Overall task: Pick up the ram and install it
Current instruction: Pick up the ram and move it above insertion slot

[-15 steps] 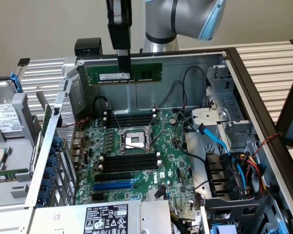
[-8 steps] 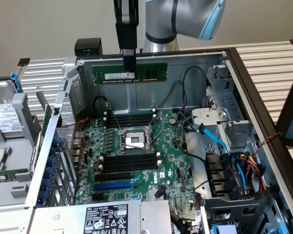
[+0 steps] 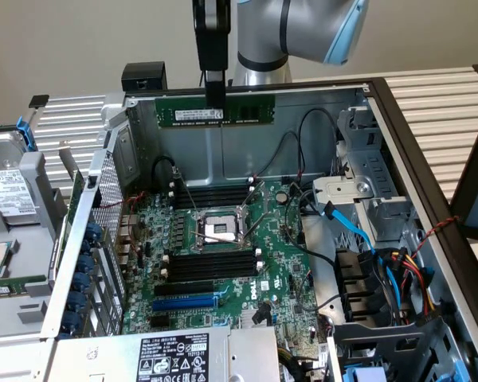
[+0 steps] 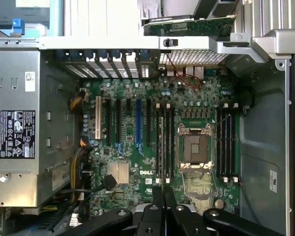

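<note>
The ram (image 3: pixel 247 111) is a long green stick with a white label. It hangs level and on edge, high above the open computer case, with my gripper (image 3: pixel 215 95) shut on its middle from above. Far below it lie the long black slots (image 3: pixel 211 263) with white end clips, on both sides of the CPU socket (image 3: pixel 221 229). In the wrist view my gripper (image 4: pixel 163 196) is closed, and the ram's thin edge (image 4: pixel 161 147) runs out from between the fingers, over the slots beside the socket (image 4: pixel 194 147).
The green motherboard (image 3: pixel 279 263) fills the case floor, with a blue expansion slot (image 3: pixel 183 302) near the power supply (image 3: pixel 171 358). Black, blue and coloured cables (image 3: pixel 358 231) crowd the drive bay at the exterior view's right. The case's back wall (image 3: pixel 319 135) stands behind the ram.
</note>
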Action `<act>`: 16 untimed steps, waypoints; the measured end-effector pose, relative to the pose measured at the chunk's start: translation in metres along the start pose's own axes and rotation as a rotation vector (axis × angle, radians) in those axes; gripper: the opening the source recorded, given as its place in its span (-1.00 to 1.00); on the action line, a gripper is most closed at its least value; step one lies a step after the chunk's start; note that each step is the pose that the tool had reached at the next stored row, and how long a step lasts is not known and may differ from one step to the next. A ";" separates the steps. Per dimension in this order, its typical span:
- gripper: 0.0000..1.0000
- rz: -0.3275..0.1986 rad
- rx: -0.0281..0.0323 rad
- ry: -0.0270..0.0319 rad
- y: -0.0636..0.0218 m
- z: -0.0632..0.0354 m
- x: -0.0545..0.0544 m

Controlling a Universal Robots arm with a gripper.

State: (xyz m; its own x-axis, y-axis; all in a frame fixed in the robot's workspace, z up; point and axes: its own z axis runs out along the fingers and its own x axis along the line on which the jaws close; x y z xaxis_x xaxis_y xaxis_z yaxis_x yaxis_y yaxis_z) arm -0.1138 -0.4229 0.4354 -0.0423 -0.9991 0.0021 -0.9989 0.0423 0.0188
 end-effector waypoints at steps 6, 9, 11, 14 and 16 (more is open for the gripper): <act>-0.76 0.000 -0.0017 0.0000 -0.0032 0.0000 -0.005; -0.76 0.000 -0.0019 0.0001 -0.0033 0.0000 -0.005; -0.76 0.000 -0.0019 0.0001 -0.0034 0.0000 -0.005; -0.76 0.000 -0.0019 0.0000 -0.0034 0.0000 -0.005; -0.76 0.000 -0.0018 0.0000 -0.0034 0.0000 -0.005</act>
State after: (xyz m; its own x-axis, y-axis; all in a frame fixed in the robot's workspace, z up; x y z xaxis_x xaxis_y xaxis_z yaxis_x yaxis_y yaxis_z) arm -0.1102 -0.4182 0.4353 -0.0423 -0.9991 0.0020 -0.9989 0.0423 0.0206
